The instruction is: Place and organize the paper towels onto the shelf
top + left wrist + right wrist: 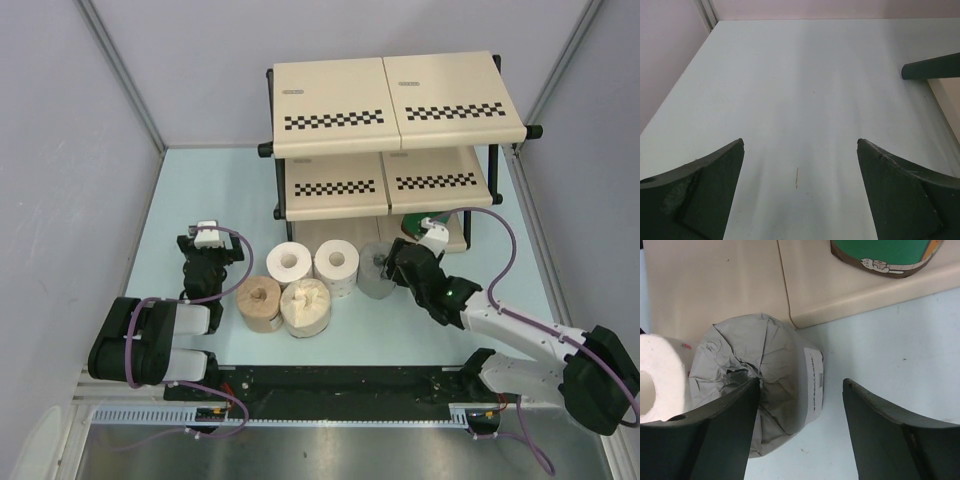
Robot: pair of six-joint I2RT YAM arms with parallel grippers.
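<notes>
- Your right gripper [801,385] is open, with its jaws well apart. It has hold of nothing and sits low at the grey roll [770,355].
- In the right wrist view, one finger sits in front of the grey roll's centre hole. The other hangs over the table [900,350] just off the roll's right side. You can't tell whether either finger touches the wrapping.
- The grey roll stands on end on the table, just in front of the bottom tier of the shelf [400,100]. A white label [814,385] runs down its right side.
- The green roll [880,250] is on the bottom tier, near that tier's front edge and behind the grey roll to its right.
- The right white roll [336,262] stands pressed against the grey roll's left side. The left white roll [288,263] stands just beside it. The three make a row in front of the shelf.
- The tan-brown roll [259,300] and the cream roll [306,305] stand on end, touching each other, in a nearer row just in front of the white pair.
- Your left gripper [800,142] is spread wide and holds nothing. It hangs over bare table to the left of the rolls, apart from them.
- At the right edge of the left wrist view you can see a black foot of the shelf frame [935,67].
</notes>
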